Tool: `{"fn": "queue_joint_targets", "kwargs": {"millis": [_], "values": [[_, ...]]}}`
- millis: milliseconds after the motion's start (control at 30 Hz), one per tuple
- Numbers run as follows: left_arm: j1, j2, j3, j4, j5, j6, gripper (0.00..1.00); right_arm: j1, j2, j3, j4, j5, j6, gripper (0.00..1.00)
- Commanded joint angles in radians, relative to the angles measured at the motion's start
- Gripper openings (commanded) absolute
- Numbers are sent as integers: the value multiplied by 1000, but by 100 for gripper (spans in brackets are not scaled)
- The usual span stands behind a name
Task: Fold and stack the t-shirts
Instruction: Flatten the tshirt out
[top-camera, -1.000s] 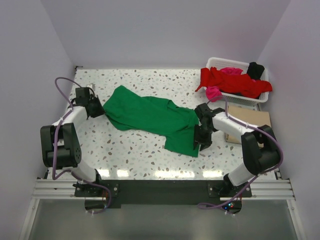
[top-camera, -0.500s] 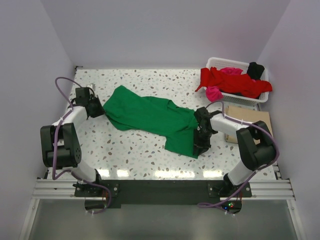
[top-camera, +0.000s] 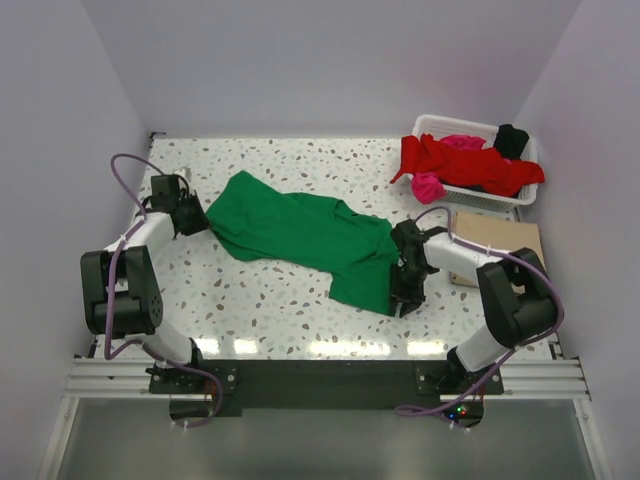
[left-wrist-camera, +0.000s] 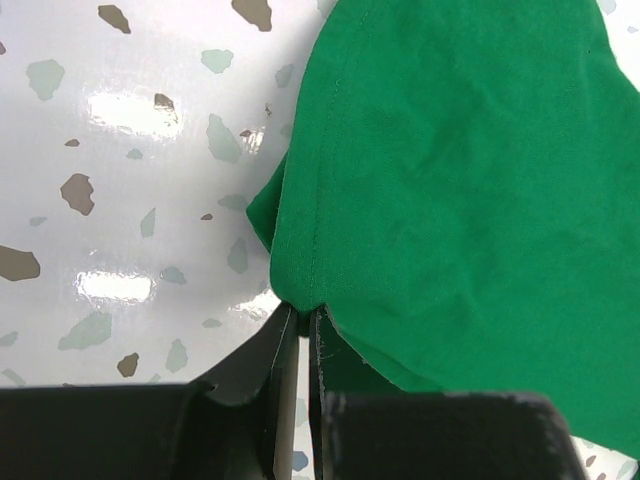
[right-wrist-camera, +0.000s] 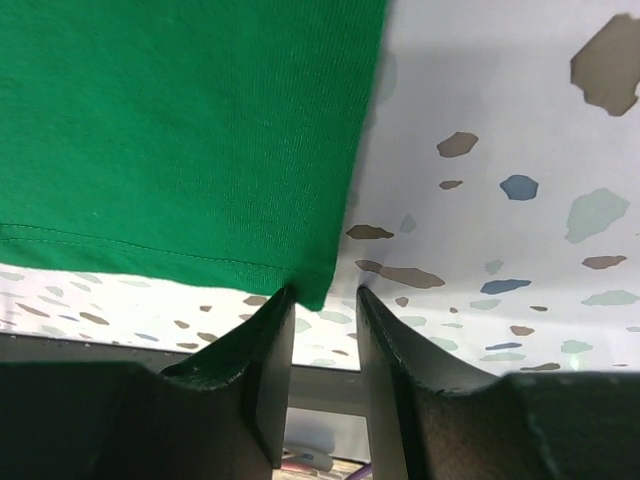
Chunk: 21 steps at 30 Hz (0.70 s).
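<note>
A bright green t-shirt (top-camera: 300, 235) lies spread and rumpled across the middle of the table. My left gripper (top-camera: 200, 222) is at its left end, shut on a pinch of the green hem (left-wrist-camera: 300, 300). My right gripper (top-camera: 404, 298) is at the shirt's near right corner, low on the table. Its jaws stand apart, and the green corner (right-wrist-camera: 325, 290) lies just between the fingertips (right-wrist-camera: 272, 310), not pinched. Red (top-camera: 460, 160), magenta (top-camera: 428, 187) and black (top-camera: 511, 138) shirts lie heaped in and over the basket. A flat tan cardboard piece (top-camera: 505, 240) lies at the right.
The white lattice basket (top-camera: 432, 124) stands at the far right corner, with the red cloth hanging over its front rim. The tan piece lies just in front of it, beside my right arm. Walls close in the table on the left, back and right.
My right gripper has slid a little toward the near edge, along the shirt's right side to its near corner. The left gripper and the shirt have stayed put.
</note>
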Motion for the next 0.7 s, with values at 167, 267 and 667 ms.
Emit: {"fn": "queue_joint_targets", "kwargs": {"millis": [167,267,667], "values": [[7,0,26,19,20,29,0,0,24,-23,72,-89,-7,32],[7,-3,22,22,20,30,0,2,35,-32,117,-97,-14,29],[7,-14,26,34,26,15,0,-4,64,195,34,-65,-79,0]]}}
